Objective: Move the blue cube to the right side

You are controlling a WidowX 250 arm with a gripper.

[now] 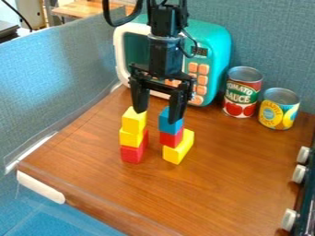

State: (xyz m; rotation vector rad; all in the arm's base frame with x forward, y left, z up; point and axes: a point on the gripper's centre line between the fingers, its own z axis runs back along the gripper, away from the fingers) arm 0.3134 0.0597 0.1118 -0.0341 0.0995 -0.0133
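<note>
Jaws spread wide, our gripper (157,116) hangs above the wooden table (240,175). We see the blue cube (165,123) atop a red block (171,139), with a yellow block (177,152) beneath, one finger (176,107) partly hiding the cube.
</note>
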